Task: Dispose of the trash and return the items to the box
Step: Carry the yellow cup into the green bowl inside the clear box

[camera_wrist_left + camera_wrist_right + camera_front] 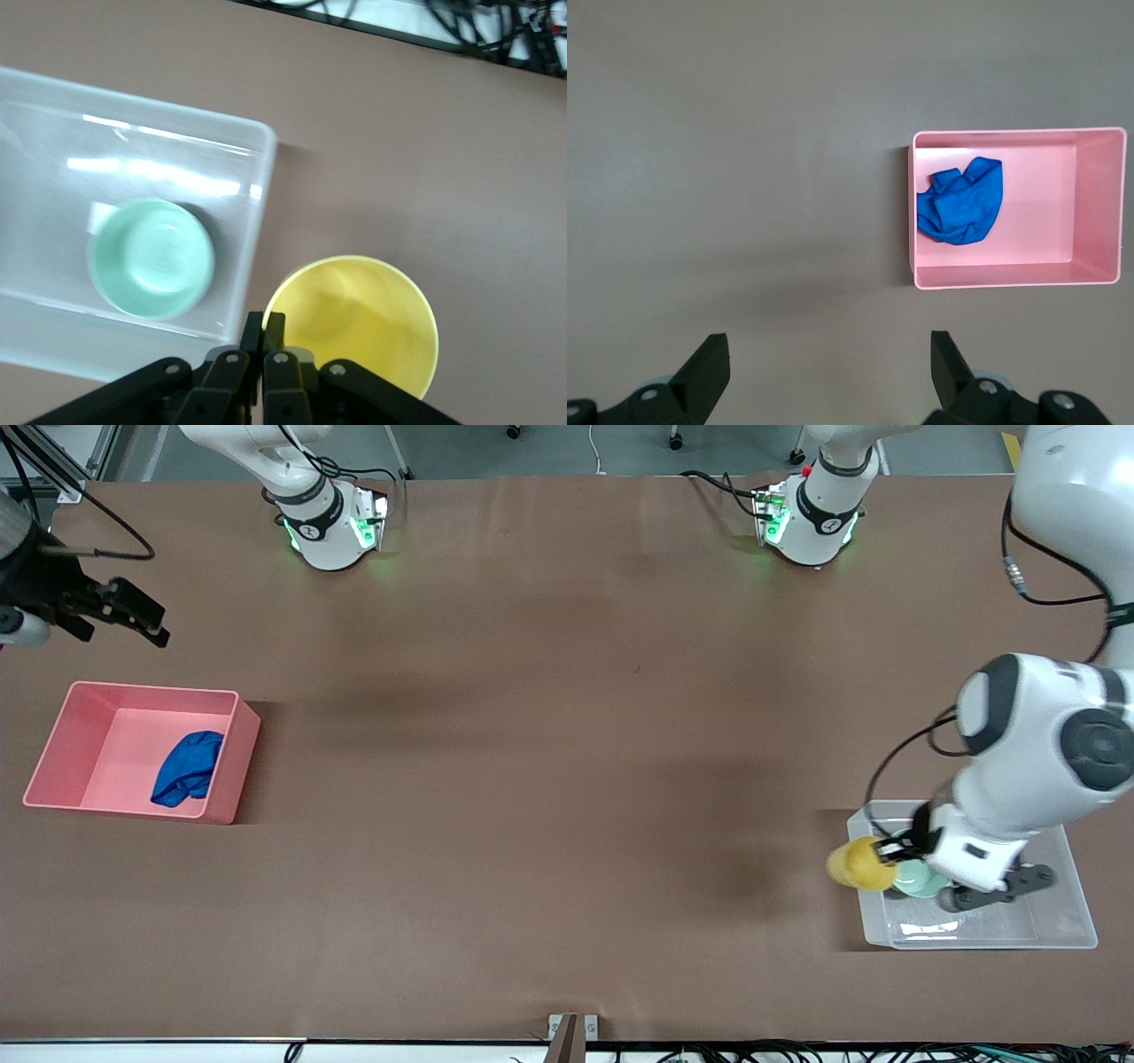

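Yellow is the colour to watch: the small yellow cup (pixel 858 864) hangs in the air, pinched at its rim by the left gripper (pixel 889 851), whose jaws are pressed together on the cup wall, as the left wrist view shows with the cup (pixel 354 323) sitting right against the closed fingertips. It is over the edge of the clear plastic tub (pixel 1054 930) that faces the right arm's end of the desk, so part of it is still above bare desk (pixel 549 779) rather than above the tub floor. The pale green bowl (pixel 917 879) already rests inside the tub, and the wrist picture shows it (pixel 152 258) on the tub base beside a white label. At about nine o'clock in the front view, the pink bin (pixel 53 735) holds the blue cloth wad (pixel 188 768), so the trash step looks finished. The right gripper (pixel 124 613) waits up over the desk near eleven o'clock of that bin, its jaws spread wide and empty, the bin (pixel 1099 212) and cloth (pixel 961 212) in its wrist view. The step in hand, I judge, is returning the cup: the next move calls for carrying it fully over the tub wall, lowering it, then letting go.
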Robot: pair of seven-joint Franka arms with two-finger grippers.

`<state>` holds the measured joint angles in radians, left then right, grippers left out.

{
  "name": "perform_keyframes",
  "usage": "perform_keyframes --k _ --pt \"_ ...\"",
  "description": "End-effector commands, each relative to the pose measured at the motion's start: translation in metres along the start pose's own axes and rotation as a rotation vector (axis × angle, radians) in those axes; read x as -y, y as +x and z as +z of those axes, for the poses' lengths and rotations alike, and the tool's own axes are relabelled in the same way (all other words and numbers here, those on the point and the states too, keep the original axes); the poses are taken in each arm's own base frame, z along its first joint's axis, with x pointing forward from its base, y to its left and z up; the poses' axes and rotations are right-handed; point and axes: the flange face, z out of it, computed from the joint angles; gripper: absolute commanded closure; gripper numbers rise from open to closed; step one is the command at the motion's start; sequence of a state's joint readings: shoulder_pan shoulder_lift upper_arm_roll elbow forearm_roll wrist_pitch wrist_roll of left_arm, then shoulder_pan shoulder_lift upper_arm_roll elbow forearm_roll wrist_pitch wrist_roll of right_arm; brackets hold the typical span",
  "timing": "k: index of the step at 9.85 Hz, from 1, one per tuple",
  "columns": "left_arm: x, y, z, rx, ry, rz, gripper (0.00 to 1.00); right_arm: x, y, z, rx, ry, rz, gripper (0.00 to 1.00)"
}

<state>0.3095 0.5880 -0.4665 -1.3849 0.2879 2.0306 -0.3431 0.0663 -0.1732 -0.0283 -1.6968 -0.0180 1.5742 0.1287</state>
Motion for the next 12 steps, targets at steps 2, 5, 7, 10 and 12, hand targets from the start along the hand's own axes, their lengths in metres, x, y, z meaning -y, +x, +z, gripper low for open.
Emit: perform_keyframes --k 2,5,7,10,12 --pt "0.085 0.009 0.037 0.035 0.069 0.201 1.00 0.000 0.019 -0.030 -0.016 0.007 0.016 0.00" --pt "0.118 0.003 0.085 -0.001 0.035 0.222 0.99 0.002 0.029 -0.014 0.014 0.001 0.010 0.00" --pt "0.123 -0.011 0.119 -0.025 0.008 0.223 0.99 -0.002 0.031 -0.005 0.034 -0.001 0.010 0.00" --pt "0.129 -0.019 0.145 -0.017 -0.012 0.213 0.94 -0.020 0.036 0.003 0.045 -0.001 -0.015 0.00" --pt "0.126 -0.020 0.154 -0.017 -0.022 0.214 0.72 -0.027 0.040 0.009 0.055 0.012 -0.040 0.00"
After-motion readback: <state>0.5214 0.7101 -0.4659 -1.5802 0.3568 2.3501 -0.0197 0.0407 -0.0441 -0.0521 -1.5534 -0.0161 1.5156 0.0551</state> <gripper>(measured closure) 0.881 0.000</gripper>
